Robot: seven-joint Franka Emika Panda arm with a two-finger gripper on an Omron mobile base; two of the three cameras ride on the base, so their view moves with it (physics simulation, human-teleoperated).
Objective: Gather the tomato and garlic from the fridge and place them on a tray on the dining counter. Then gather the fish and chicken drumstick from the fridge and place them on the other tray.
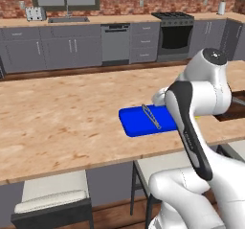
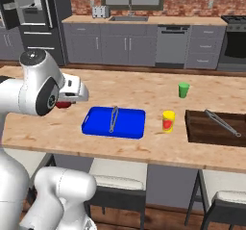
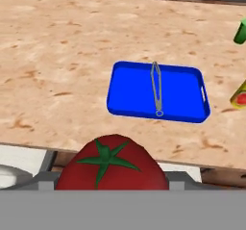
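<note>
A red tomato [image 3: 113, 164] with a green star-shaped stem sits between my fingers at the bottom of the hand view. The fingertips show on either side of it. In the right base view my gripper [image 2: 65, 102] hangs over the near left part of the dining counter [image 2: 125, 89], shut on the tomato [image 2: 62, 104]. The blue tray [image 3: 129, 92] [image 2: 96, 121] [image 1: 131, 121] lies just ahead and to the right, with metal tongs [image 3: 156, 87] across it. A dark wooden tray [image 2: 202, 128] with tongs lies further right. The fridge [image 2: 43, 17] stands at the back left. Garlic, fish and chicken drumstick are out of view.
A yellow and red container [image 2: 168, 121] and a green cup [image 2: 183, 90] stand between the two trays. Stools [image 2: 115, 178] [image 1: 52, 194] are tucked under the counter's near edge. Grey cabinets, a sink and a stove [image 1: 174, 31] line the far wall.
</note>
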